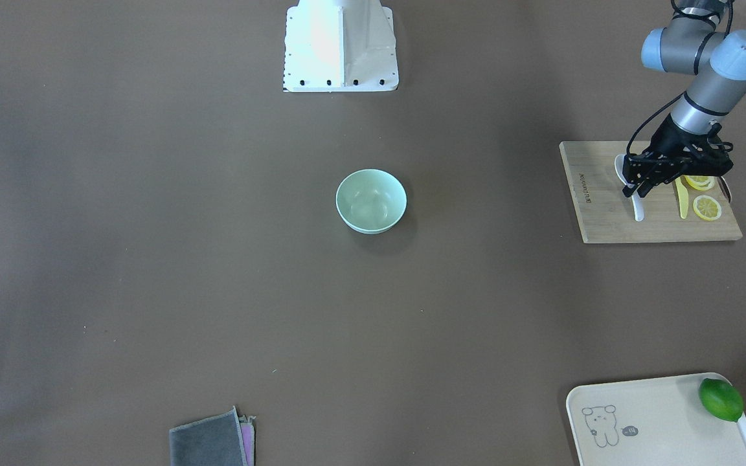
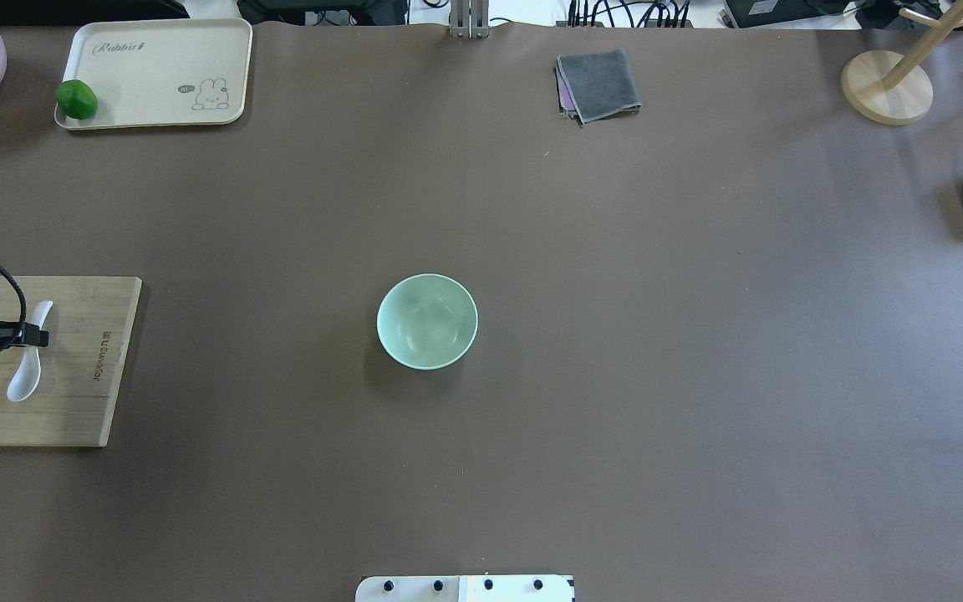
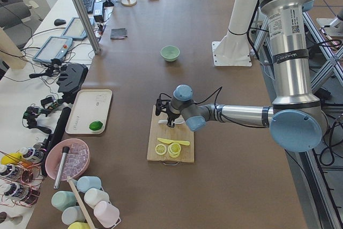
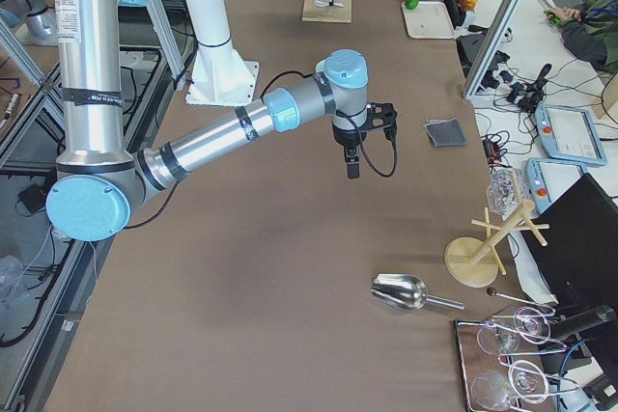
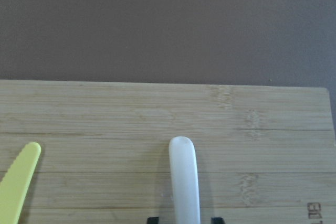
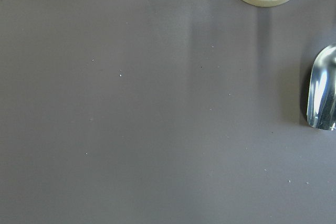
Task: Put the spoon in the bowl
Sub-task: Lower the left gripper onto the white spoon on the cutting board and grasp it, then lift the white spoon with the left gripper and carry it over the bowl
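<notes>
Spoon [image 2: 22, 380] is laid flat on the cutting board [image 2: 89, 376], its handle straddled by the left jaws, which are spread open with a gap each side. Bowl [image 2: 426, 322] is set on the bench [image 2: 657, 334], well apart from the board. Right jaws are hung far from the board; open or closed cannot be told.

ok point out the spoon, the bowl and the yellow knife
spoon [image 2: 23, 383]: overhead view, on its scoop
bowl [image 2: 427, 322]: overhead view, on the bare inside bottom
yellow knife [image 5: 18, 187]: left wrist view, on the serrated blade
</notes>
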`<state>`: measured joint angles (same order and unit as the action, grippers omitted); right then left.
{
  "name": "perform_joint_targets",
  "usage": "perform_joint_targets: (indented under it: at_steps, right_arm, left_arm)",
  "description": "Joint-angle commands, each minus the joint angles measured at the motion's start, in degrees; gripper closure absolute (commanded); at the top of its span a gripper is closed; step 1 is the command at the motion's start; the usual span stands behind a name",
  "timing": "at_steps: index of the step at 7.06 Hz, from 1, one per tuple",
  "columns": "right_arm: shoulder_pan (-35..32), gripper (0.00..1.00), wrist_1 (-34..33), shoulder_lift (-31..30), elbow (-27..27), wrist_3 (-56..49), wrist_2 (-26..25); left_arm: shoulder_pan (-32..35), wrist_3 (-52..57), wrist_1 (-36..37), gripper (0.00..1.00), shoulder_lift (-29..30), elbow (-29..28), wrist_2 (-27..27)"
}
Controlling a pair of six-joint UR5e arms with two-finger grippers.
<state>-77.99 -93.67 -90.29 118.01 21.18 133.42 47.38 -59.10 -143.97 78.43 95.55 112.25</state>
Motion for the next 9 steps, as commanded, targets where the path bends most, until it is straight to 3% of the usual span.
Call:
perform_joint_targets:
  at_steps: [1,3,5,7,9]
  right_arm:
    - [-0.1,0.00,0.1,-0.1,-0.1,-0.1,-0.1]
    - [-0.1,0.00,0.1,-0.9,0.0,-0.1,-0.2]
    - [-0.2,0.00,0.2,-1.8,0.2,-0.2,-0.5]
    - [-1.1,0.00,0.2,-3.9,0.6,-0.3,-0.6]
    - [-1.1,0.00,0.2,-4.7,0.3,-0.2,-0.7]
  left_arm:
    - [0.0,-0.8,0.0,1.00,1.0,0.8,0.3]
    - [0.1,-5.1,1.4,1.00,5.5,3.1,0.8]
    - [-0.2,-21.6,5.1,1.00,17.7,3.2,0.1]
    - [-7.6,-29.8,12.5,1.00,28.3,2.9,-7.6]
    - [-16.6,-37.5,27.6,1.00,42.3,2.7,-16.8]
